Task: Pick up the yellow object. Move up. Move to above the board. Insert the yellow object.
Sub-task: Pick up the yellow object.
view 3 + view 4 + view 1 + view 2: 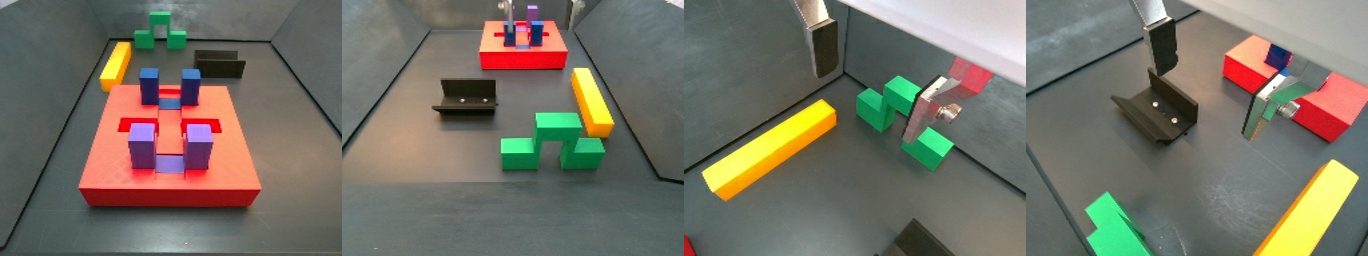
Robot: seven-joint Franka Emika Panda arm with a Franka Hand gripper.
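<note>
The dark floor [422, 140] is bare beneath the tool [1207, 95], with the board, fixture [466, 97], yellow object [591, 100] and green blocks [553, 140] farther off.

The yellow bar [592, 100] lies flat on the dark floor — long, plain, orange-sided — untouched, apart from the red board [171, 150]. The board sits flat, square, bearing upright blue and purple posts around recessed slots. The gripper [874, 82] hangs above the floor, fingers apart, empty.
</note>
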